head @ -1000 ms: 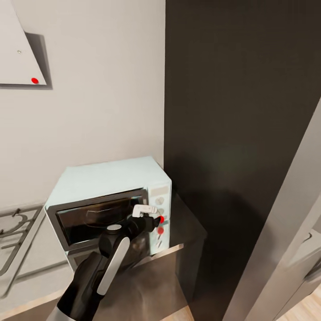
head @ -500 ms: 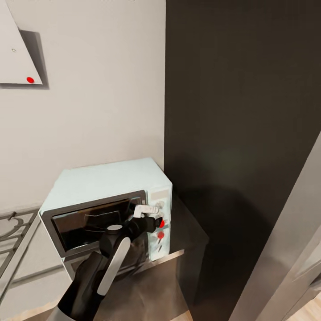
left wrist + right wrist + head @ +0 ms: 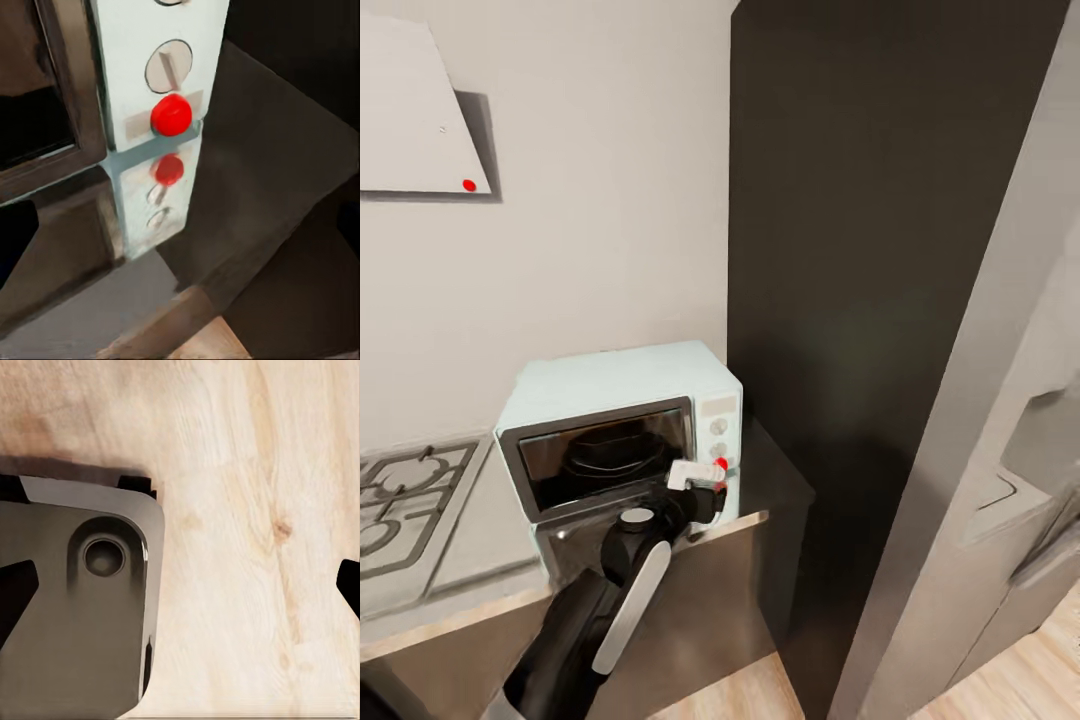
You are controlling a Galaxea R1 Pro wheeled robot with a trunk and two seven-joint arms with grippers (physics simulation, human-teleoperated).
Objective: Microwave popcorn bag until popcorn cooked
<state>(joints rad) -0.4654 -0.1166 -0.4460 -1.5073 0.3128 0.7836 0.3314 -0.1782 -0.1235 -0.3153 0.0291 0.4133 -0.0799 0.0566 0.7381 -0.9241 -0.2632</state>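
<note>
No legible text, brand, number or sign appears; the microwave control panel carries only unmarked knobs and a round red button.

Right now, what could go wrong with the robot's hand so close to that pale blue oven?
The left gripper sits right at the pale mint-blue microwave's round red button, so a nudge might press it early. The microwave stands near the edge of the glossy grey steel countertop, so a hard push might shift it.

Pale grey wall, tall dark cabinet, light wooden floor.
</note>
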